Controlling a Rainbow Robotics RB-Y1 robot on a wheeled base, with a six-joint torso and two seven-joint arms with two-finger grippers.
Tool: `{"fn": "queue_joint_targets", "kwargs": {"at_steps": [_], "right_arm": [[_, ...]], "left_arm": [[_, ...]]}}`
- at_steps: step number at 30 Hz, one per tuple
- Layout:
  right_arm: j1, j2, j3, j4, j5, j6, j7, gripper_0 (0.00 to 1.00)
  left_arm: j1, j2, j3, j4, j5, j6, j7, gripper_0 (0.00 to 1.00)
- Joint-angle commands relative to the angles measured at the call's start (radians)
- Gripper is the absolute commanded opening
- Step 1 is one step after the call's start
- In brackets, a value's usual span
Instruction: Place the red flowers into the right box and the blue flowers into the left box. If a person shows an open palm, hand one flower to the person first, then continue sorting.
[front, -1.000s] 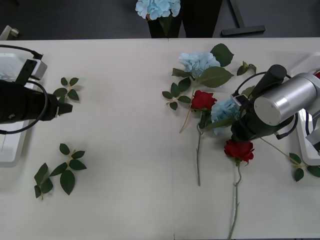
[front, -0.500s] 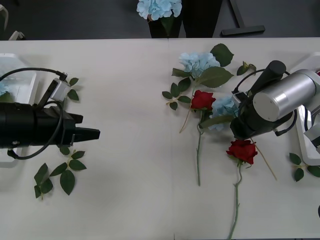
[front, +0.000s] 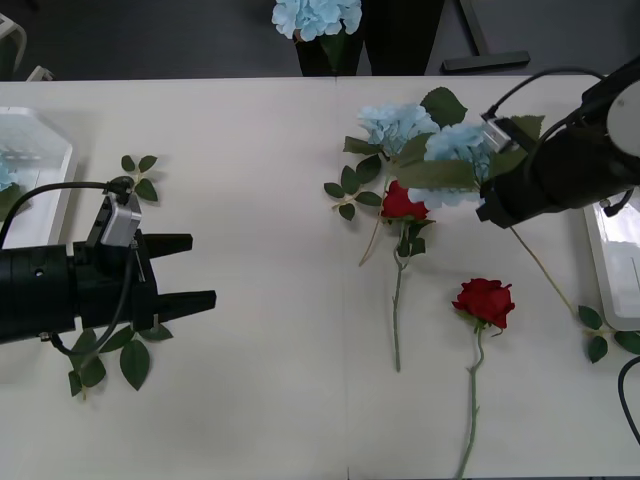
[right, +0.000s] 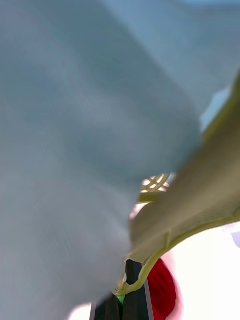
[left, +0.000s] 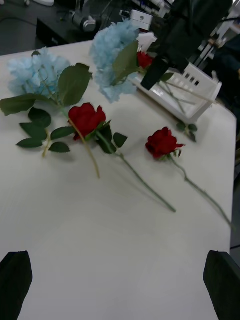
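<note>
My right gripper (front: 492, 208) is clamped on a blue hydrangea (front: 455, 160), held off the table above the roses (front: 403, 201). It belongs in the left box (front: 45, 170), so I'd carry it high across, stem trailing clear. My left gripper (front: 192, 272) is moving, fingers spread wide, over the table's left side.

A blurred blue hydrangea (right: 90, 125) and leaf (right: 200, 210) are blocking most of the right wrist view. Beside the hydrangea, the right box (front: 612, 262) is running off the front view's edge.
</note>
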Motion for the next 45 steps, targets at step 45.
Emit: {"fn": "queue_joint_targets", "kwargs": {"at_steps": [45], "right_arm": [[-0.150, 0.182, 0.315, -0.077, -0.881, -0.783, 0.443, 0.00]], "left_arm": [[-0.259, -0.135, -0.425, 0.149, 0.371, -0.400, -0.191, 1.00]]}}
